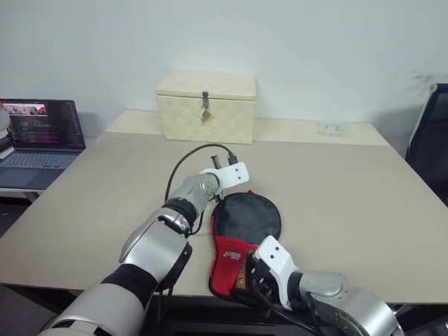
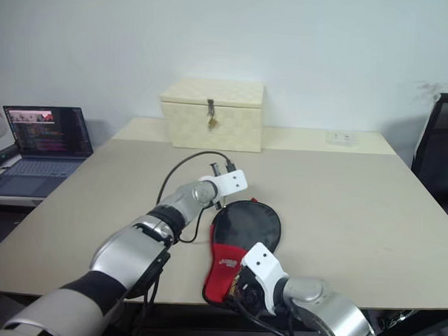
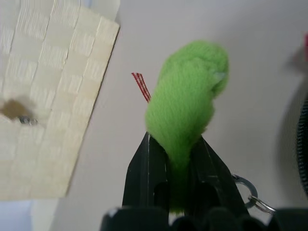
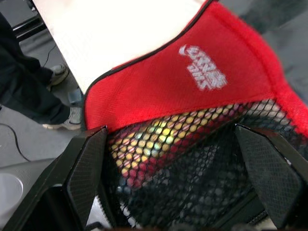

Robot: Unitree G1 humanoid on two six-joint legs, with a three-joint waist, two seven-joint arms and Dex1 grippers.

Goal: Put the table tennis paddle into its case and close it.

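In the head views, the case (image 1: 239, 239) lies flat on the beige surface (image 1: 356, 211) near its front edge, with the round black part pointing away from the robot and the red panel with the mesh pocket toward the robot. The table tennis paddle cannot be seen apart from the case; I judge it is already inside, but the pictures do not prove it. The left hand (image 1: 225, 169) is at the far rim of the case, and the right hand (image 2: 242, 286) is at the red end. A cream woven box (image 1: 205, 105) stands at the back of the surface, well apart, and a laptop (image 1: 39, 134) is on a side desk to the left. In the left wrist view, the two black fingers are pressed narrow on the green pompom pull (image 3: 185, 106), with a small metal ring (image 3: 248, 192) beside them. In the right wrist view, the fingers (image 4: 86, 168) stand wide on both sides of the mesh pocket (image 4: 192, 154), not gripping it. The step in hand seems to be closing the zip. The next move probably needs the left hand to draw the pull along the rim while the right hand holds the case steady.
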